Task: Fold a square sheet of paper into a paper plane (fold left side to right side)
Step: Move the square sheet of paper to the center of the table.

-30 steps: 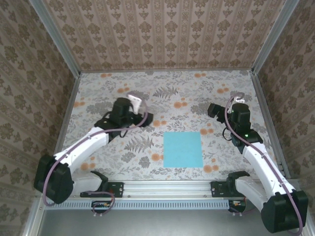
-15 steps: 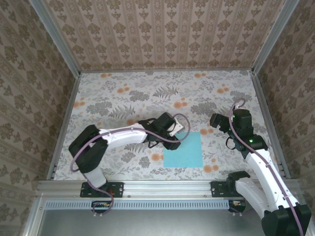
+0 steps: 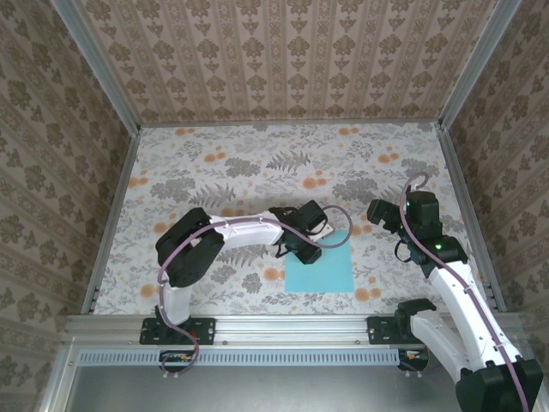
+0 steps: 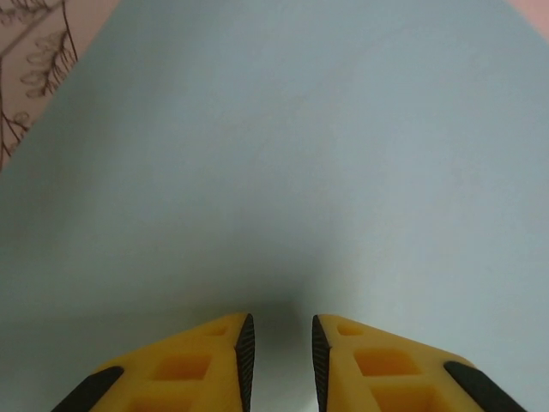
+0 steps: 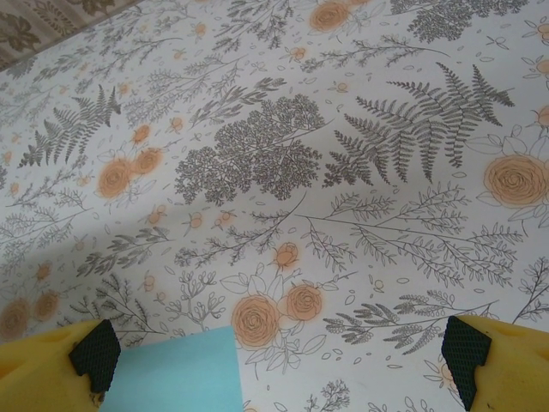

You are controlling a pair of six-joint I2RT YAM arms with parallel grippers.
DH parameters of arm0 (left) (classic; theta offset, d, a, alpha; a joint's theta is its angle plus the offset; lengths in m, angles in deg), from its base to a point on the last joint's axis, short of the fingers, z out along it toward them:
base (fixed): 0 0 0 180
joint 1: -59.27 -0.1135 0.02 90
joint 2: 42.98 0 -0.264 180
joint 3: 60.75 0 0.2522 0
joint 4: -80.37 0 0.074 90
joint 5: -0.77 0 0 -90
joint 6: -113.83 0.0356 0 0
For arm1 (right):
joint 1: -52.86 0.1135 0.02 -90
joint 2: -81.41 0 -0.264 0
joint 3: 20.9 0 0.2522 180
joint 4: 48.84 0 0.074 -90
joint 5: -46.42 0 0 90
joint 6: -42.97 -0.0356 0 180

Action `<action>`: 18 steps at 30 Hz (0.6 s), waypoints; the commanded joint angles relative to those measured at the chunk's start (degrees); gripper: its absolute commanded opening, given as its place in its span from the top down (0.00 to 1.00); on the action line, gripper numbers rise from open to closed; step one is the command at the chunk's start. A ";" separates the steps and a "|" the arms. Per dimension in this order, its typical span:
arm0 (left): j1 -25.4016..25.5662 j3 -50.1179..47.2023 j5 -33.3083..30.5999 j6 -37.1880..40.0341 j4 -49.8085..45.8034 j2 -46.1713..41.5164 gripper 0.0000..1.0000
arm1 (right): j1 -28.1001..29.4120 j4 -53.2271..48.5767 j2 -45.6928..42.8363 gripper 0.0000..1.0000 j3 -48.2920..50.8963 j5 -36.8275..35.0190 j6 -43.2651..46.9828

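I see the light cyan-blue square paper sheet (image 3: 322, 268) flat on the floral tabletop (image 3: 214, 172) between both arms. Left fingers (image 4: 202, 373) over its far-left corner, narrow gap, nothing pinched. Right fingers (image 5: 47, 373) spread wide, empty, near its far-right corner.

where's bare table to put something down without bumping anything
The far strip of table along the back wall is bare; so is the near-left patch between the left wall and left arm. Crowded: the middle, where the left arm reaches over the paper and the right arm stands close by.
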 commanded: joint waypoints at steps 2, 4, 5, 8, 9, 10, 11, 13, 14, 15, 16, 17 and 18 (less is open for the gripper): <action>0.07 1.30 -2.50 1.85 -3.19 1.47 0.74 | 0.37 -1.43 -0.83 0.00 -2.07 -1.73 1.09; -0.35 1.05 -2.47 2.09 -3.22 1.68 0.75 | 0.33 -1.49 -0.84 0.00 -2.07 -1.73 1.18; -0.71 0.88 -2.51 2.13 -3.12 1.74 0.76 | 0.33 -1.49 -0.90 0.00 -2.17 -1.73 1.25; -1.98 0.21 -2.60 2.89 -3.05 1.52 0.76 | 0.33 -1.76 -0.88 0.00 -2.17 -1.73 1.33; -2.49 -0.14 -2.44 3.18 -2.94 1.44 0.76 | 0.33 -1.78 -0.84 0.00 -2.17 -1.73 1.32; -3.15 -0.49 -2.41 3.86 -2.93 1.30 0.76 | 0.33 -1.86 -0.88 0.00 -2.17 -1.72 1.35; -3.84 -0.72 -2.42 4.41 -2.99 1.14 0.76 | 0.33 -1.91 -0.89 0.00 -2.21 -1.73 1.43; -5.16 -0.82 -2.32 5.99 -2.93 1.13 0.77 | 0.33 -1.96 -0.89 0.00 -2.21 -1.73 1.48; -6.02 -0.82 -2.21 6.81 -2.93 1.12 0.77 | 0.33 -2.04 -0.89 0.00 -2.22 -1.75 1.57; -6.76 -0.60 -2.11 7.51 -3.02 1.21 0.77 | 0.33 -2.13 -0.89 0.00 -2.23 -1.80 1.57; -7.59 -0.32 -2.07 8.44 -3.08 1.28 0.77 | 0.33 -2.26 -0.83 0.00 -2.17 -1.75 1.56; -8.48 -0.06 -2.07 9.21 -3.19 1.42 0.77 | 0.33 -2.38 -0.84 0.00 -2.17 -1.64 1.63; -9.30 0.25 -2.07 9.82 -3.35 1.54 0.77 | 0.35 -2.55 -0.83 0.00 -2.16 -1.49 1.59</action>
